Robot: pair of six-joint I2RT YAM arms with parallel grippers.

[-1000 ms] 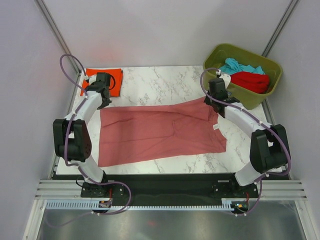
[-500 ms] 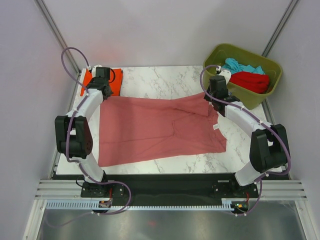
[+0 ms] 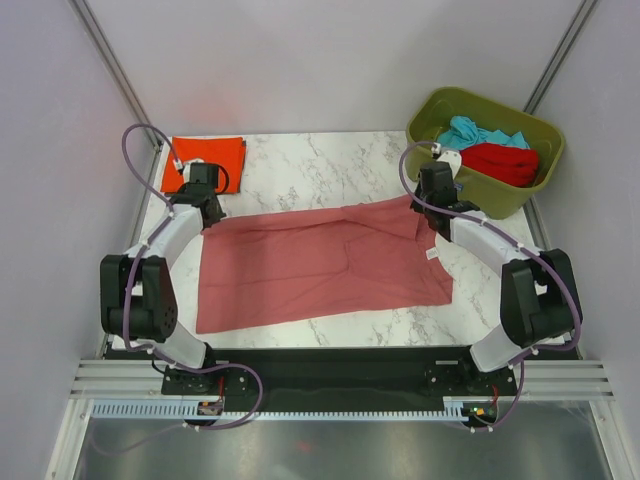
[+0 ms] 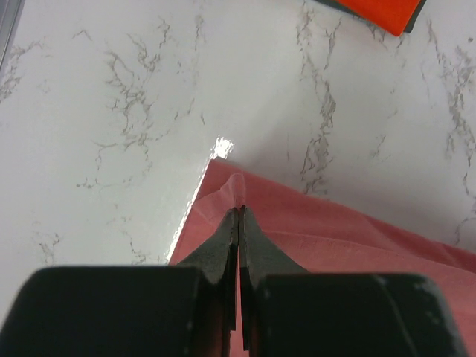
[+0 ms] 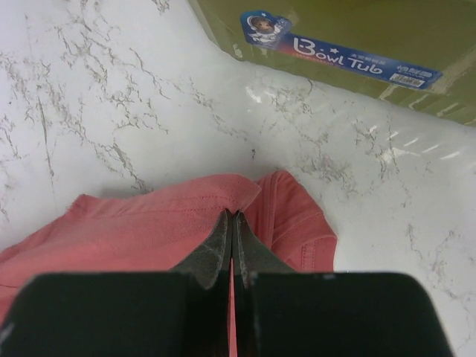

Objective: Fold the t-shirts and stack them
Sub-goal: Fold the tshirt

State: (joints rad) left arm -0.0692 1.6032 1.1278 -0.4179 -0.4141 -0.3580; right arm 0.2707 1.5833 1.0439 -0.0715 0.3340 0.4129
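A dusty pink t-shirt (image 3: 320, 265) lies spread across the middle of the marble table (image 3: 320, 165). My left gripper (image 3: 208, 205) is shut on its far left corner (image 4: 227, 190), pinching a small fold of cloth. My right gripper (image 3: 432, 205) is shut on the far right edge of the pink t-shirt (image 5: 186, 216), with a sleeve (image 5: 297, 223) lying just to the right of the fingers. A folded orange-red t-shirt (image 3: 205, 160) rests at the table's far left corner, also seen in the left wrist view (image 4: 383, 11). Teal (image 3: 470, 131) and bright red (image 3: 500, 162) t-shirts lie bunched in the bin.
An olive-green plastic bin (image 3: 445, 103) stands at the far right corner, its side wall (image 5: 342, 30) close beyond my right gripper. Metal frame posts rise at both back corners. A black strip and the arm bases line the near edge.
Both grippers, still pinching the shirt's far edge, moved away from me and then back toward me, stretching and resettling the cloth. The left gripper ends slightly nearer than a second ago.
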